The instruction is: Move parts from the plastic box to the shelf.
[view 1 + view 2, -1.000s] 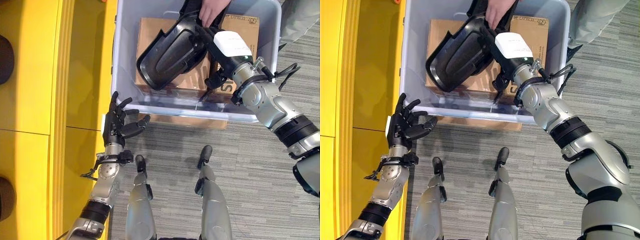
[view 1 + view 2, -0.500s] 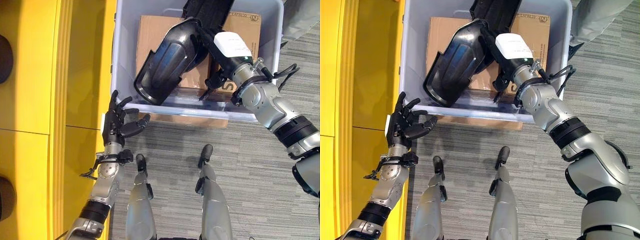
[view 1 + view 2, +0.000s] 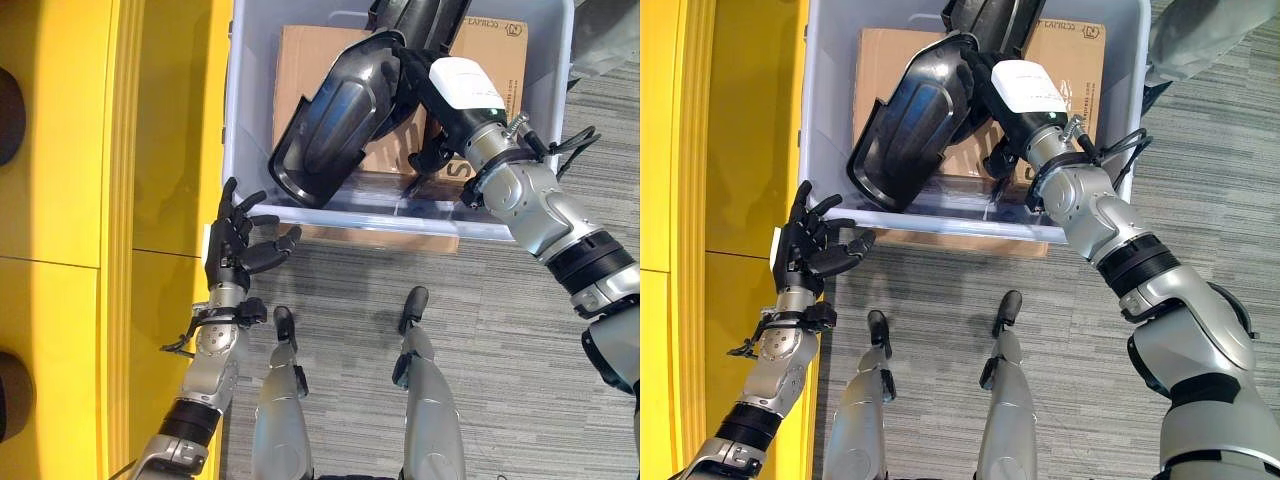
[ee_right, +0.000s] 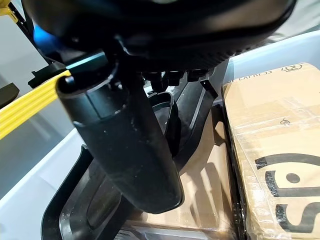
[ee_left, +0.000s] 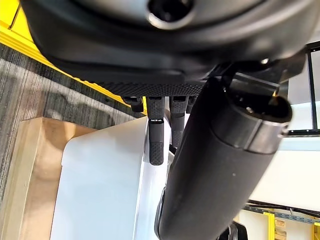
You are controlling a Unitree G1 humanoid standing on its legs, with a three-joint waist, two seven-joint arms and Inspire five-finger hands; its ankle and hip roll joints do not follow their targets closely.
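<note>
While the right robot hand (image 3: 420, 80) is open at the glossy black curved part (image 3: 335, 120) — left robot hand (image 3: 235, 245) splayed.

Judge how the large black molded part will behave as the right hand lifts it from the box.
The black part looks like a rigid, thin shell, so probably stiff and light. If the right hand grips one end, it may swing. Its glossy surface might slip.

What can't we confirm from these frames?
- Right hand: fingers hidden behind the black part in the eye views.
- Second black part: cut off by the top edge.
- Plastic box floor: covered by cardboard boxes.
- Left hand: open, idle.
</note>
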